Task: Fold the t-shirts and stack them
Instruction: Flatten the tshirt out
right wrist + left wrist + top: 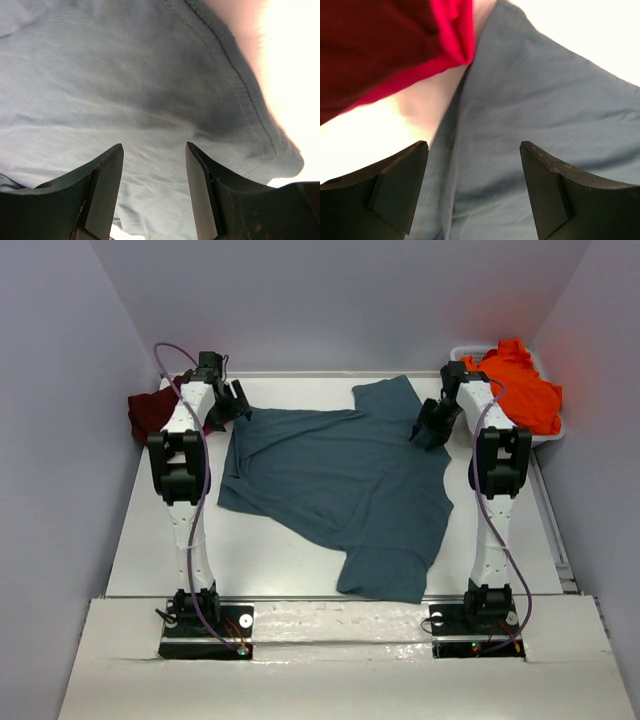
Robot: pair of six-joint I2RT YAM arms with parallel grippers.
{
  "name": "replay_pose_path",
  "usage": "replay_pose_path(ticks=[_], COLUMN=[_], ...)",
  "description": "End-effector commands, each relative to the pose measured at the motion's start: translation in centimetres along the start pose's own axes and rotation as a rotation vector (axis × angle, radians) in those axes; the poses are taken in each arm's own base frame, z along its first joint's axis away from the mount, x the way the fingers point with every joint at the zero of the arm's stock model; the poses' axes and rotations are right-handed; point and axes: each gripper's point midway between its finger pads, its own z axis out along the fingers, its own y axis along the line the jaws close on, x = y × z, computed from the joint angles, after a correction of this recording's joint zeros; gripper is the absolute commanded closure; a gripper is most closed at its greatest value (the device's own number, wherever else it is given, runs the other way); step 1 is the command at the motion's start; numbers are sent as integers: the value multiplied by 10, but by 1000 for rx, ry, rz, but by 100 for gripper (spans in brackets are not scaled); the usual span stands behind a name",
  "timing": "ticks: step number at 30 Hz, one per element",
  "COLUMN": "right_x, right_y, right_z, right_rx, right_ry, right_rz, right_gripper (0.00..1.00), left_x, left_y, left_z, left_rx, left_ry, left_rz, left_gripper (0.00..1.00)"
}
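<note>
Two grippers hovered over the slate teal-blue t-shirt point(340, 480), which lay spread on the white table point(270, 560). Left gripper point(236, 402): jaws wide apart and empty, with the shirt's edge directly below. Just beyond its fingertips lay the dark maroon t-shirt point(370, 45), a bright pink t-shirt point(454, 30) showing beneath it, just beside the teal cloth. Right gripper point(432, 428): jaws partly apart and empty, above the stitched hem point(240, 95). Beyond it, on its outer side, the vivid orange t-shirt point(520, 385) filled a white plastic tub point(463, 350).

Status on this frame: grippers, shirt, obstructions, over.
Left gripper, right gripper open, over far edge of teal shirt. It lies spread, unfolded. Maroon shirt, orange shirt aside, not obstructing.
</note>
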Motion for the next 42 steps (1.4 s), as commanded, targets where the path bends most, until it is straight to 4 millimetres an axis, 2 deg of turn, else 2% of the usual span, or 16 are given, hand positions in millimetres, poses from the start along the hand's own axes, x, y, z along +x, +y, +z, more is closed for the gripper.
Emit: replay_pose_path(ticks=[1,6,7,8,9,10,11,12,14,15,17,19,23,25,36,42], right_x=[-34,-20,-14,-6,6,12,21,39,59,80,98,127,162,173,197,198], right_y=[-9,6,12,10,22,28,33,38,46,50,56,64,62,53,29,26], right_z=[-59,-82,-84,-82,-90,-90,-90,-87,-83,-75,-69,-60,-49,-44,-23,-19], right_rx=[-29,-63,-76,-81,-99,-112,-117,-111,-123,-116,-126,-142,-145,-146,-110,-96], right_ry=[-162,-171,-168,-143,-142,-142,-133,-109,-78,-38,-12,31,88,105,171,176], right_rz=[37,-5,-20,-17,-45,-64,-82,-113,-151,-176,-199,-228,-243,-225,-201,-194], right_gripper=[41,41,41,41,41,41,41,41,41,41,41,41,41,41,41,41], left_x=[-19,-18,-19,-15,-6,-8,16,25,51,65,87,111,131,144,156,158], left_y=[4,-10,-19,-24,-25,-35,-41,-46,-52,-61,-60,-62,-58,-56,-34,-25], left_z=[-51,-84,-101,-107,-107,-123,-116,-116,-114,-113,-105,-97,-91,-87,-80,-75], left_rx=[-1,78,104,118,132,154,174,185,193,202,182,193,192,188,97,42], left_ry=[-88,-119,-142,-142,-122,-151,-89,-71,-21,-4,31,81,120,147,167,172], left_rz=[15,19,29,30,31,49,61,74,103,135,154,163,146,150,145,128], left_gripper=[14,14,14,14,14,14,14,14,14,14,14,14,14,14,14,14])
